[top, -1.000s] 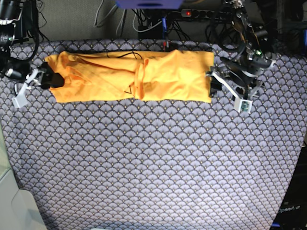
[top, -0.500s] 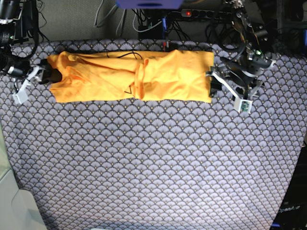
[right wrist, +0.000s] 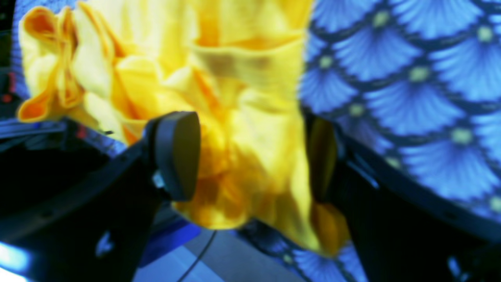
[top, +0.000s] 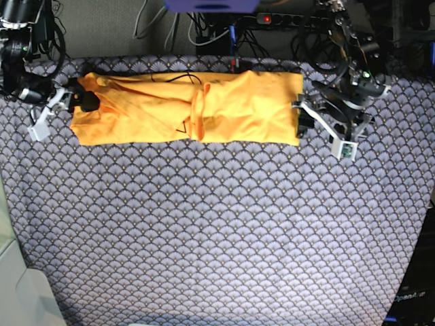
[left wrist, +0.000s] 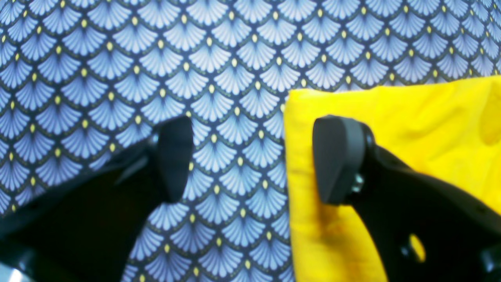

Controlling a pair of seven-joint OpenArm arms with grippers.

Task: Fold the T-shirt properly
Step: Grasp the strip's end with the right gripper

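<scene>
The orange-yellow T-shirt (top: 224, 109) lies as a long band across the far part of the table. My left gripper (top: 301, 121) is at its right end. In the left wrist view this gripper (left wrist: 254, 160) is open and straddles the T-shirt (left wrist: 411, 117) edge, one finger over the fabric and one over the cloth. My right gripper (top: 78, 102) is at the shirt's left end. In the right wrist view this gripper (right wrist: 250, 156) has its jaws wide apart with bunched T-shirt (right wrist: 242, 78) fabric between them.
A blue-grey scallop-patterned cloth (top: 217, 224) covers the table. Cables and a power strip (top: 272, 19) run behind the far edge. A pale object (top: 20, 292) sits at the near left corner. Both arms' bodies flank the shirt's ends.
My right gripper has moved to the right onto the shirt's left end, and that end's corner has shifted with it. The left arm has not moved.
</scene>
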